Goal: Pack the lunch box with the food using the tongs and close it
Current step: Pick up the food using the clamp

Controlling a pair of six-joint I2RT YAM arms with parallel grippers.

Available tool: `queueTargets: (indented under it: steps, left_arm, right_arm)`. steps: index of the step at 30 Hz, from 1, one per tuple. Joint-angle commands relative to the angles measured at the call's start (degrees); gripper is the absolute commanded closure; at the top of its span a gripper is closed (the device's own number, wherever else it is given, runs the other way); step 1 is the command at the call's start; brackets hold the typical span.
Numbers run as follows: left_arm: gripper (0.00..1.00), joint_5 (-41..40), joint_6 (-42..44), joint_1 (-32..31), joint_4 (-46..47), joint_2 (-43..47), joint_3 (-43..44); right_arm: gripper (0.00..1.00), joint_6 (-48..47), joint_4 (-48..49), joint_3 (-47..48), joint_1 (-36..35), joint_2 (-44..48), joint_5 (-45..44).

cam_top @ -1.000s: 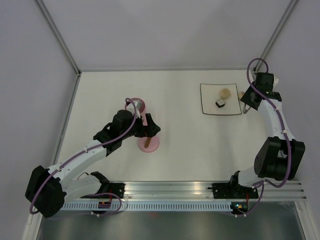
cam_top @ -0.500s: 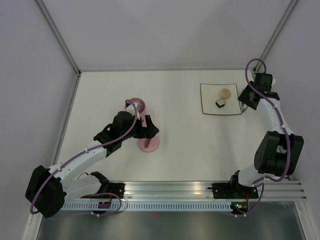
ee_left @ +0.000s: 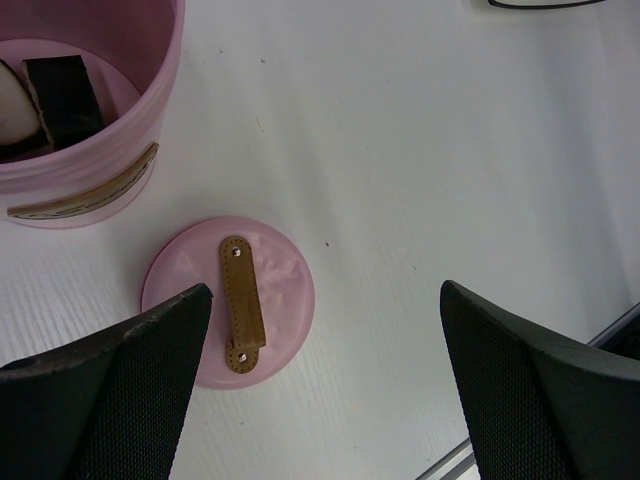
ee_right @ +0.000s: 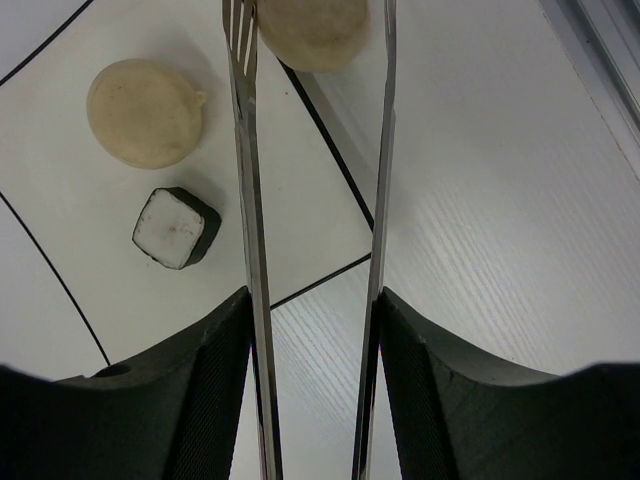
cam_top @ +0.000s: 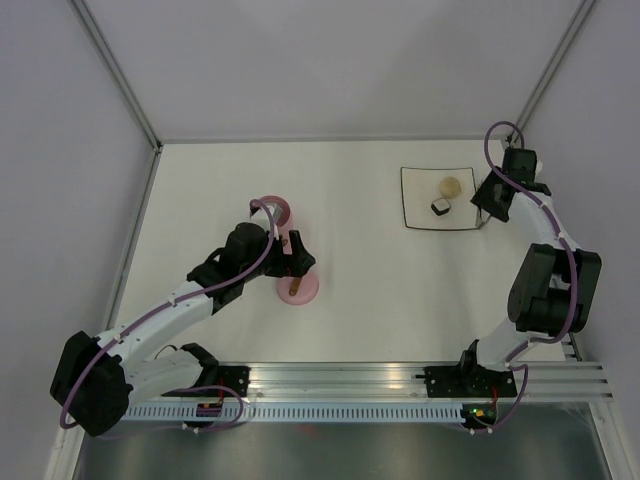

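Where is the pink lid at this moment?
In the top view, the pink lid lies flat on the table, left side, beside the open tub, under the left pincer.

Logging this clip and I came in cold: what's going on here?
Packing is under way. The right gripper holds the tongs between its fingers. The tong tips straddle a beige ball at the edge of the plate. A second ball and a white-and-black cube lie on the plate. The left gripper hangs open over the lid, which lies flat on the table beside the open lunch box. The box already has some food inside.
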State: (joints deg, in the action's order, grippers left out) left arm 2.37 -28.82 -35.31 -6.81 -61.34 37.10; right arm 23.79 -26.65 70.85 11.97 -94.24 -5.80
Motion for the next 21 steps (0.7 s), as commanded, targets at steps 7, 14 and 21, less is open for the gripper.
queueTargets:
  steps: [7,14,21]
  left_arm:
    - [0.0,-1.23,2.36,0.24,0.3,0.08,-0.01]
    - [0.0,-1.14,2.45,0.24,0.22,-0.71,0.43]
    - [0.0,-1.05,2.45,0.33,0.3,-0.89,0.6]
  right_arm:
    - [0.41,0.03,2.05,1.66,0.25,-2.97,-0.88]
    - [0.41,0.38,2.75,2.19,0.25,-4.02,-0.09]
    - [0.43,0.73,1.61,4.03,0.25,-4.29,2.02]
